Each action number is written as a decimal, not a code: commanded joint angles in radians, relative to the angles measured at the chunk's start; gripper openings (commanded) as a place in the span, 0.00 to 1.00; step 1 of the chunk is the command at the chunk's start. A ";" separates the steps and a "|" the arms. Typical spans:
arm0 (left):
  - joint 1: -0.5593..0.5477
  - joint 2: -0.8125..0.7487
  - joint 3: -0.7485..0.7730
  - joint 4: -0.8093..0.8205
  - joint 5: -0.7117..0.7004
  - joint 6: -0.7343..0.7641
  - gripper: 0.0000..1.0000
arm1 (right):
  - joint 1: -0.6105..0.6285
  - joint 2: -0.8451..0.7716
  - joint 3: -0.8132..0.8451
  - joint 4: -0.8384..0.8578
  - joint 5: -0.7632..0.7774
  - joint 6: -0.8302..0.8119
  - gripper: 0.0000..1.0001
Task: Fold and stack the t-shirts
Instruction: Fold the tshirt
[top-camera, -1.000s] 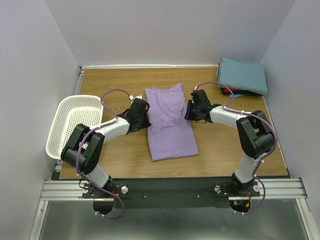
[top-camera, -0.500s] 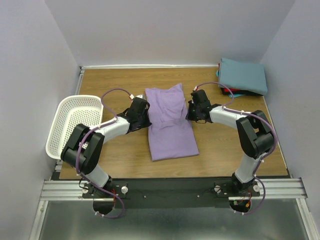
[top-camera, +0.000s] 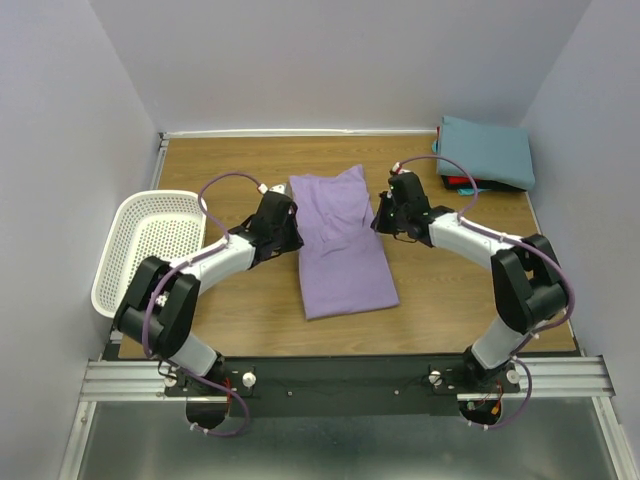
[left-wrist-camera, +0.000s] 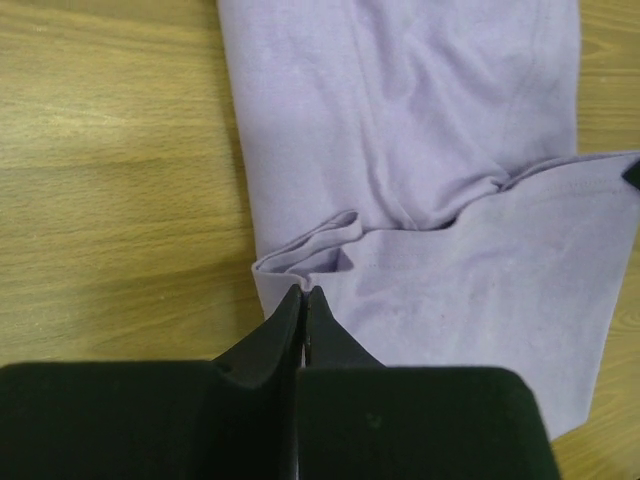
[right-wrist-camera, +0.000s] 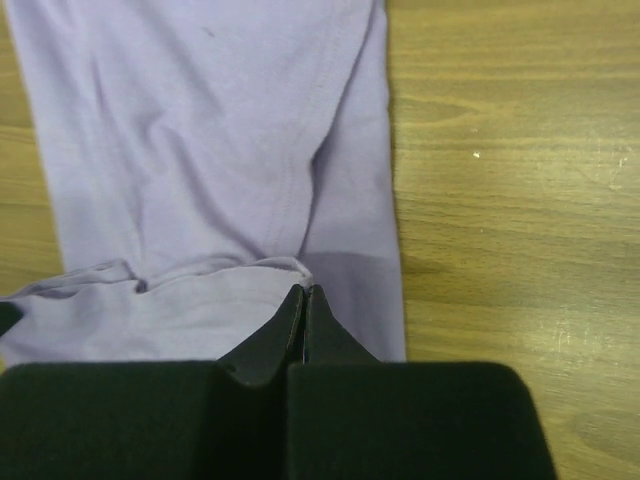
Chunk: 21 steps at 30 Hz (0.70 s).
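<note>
The left gripper (left-wrist-camera: 303, 292) and right gripper (right-wrist-camera: 303, 290), jaws pressed together, each pinch a side edge of the purple shirt (top-camera: 340, 245) lying between them on the table (top-camera: 230, 165).

A white perforated basket (top-camera: 150, 245) sits at nine o'clock on the wooden table (top-camera: 450, 300). Pale walls (top-camera: 340, 60) enclose the scene.

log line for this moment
step: folding purple shirt | left gripper: shut on its left edge | right gripper: shut on its right edge | folded stack: far right corner
</note>
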 joint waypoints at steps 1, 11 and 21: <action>0.003 -0.048 0.009 0.027 0.045 0.031 0.03 | -0.003 -0.072 -0.019 0.013 -0.007 0.001 0.00; 0.000 -0.105 0.013 0.066 0.094 0.071 0.03 | -0.003 -0.210 -0.071 -0.005 0.008 0.018 0.00; -0.003 -0.037 0.012 0.087 0.065 0.054 0.04 | -0.003 -0.201 -0.099 -0.016 0.085 0.026 0.01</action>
